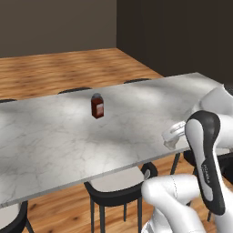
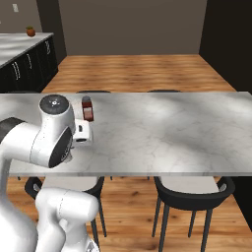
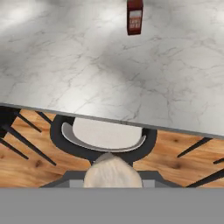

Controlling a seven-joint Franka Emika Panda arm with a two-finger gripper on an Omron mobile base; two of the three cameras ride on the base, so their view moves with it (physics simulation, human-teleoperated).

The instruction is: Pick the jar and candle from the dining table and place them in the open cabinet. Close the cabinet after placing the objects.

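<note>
Fingers: closed, tips hidden behind the load; judged clamped on the candle point(image 3: 112, 173).

Item: candle, seen as a cream, rounded end low in the hand view with grey metal flanking it, the gripper's own fingers. Identification is likely, not certain.
Location: in the gripper point(image 2: 81, 135), off the dining table point(image 3: 65, 57), just out past its near edge and above a chair point(image 3: 105, 133) with a pale seat.
Handling, as judged: light, stiff but brittle — a thick wax candle could chip under side load or a knock against the cabinet frame. Wax is slick and mars under pressure.
Hold point, as judged: the sides of the candle's thick body, kept upright.

Nearby: a small red-brown bottle point(image 3: 134, 16) stands alone further in on the marble, well apart.
</note>
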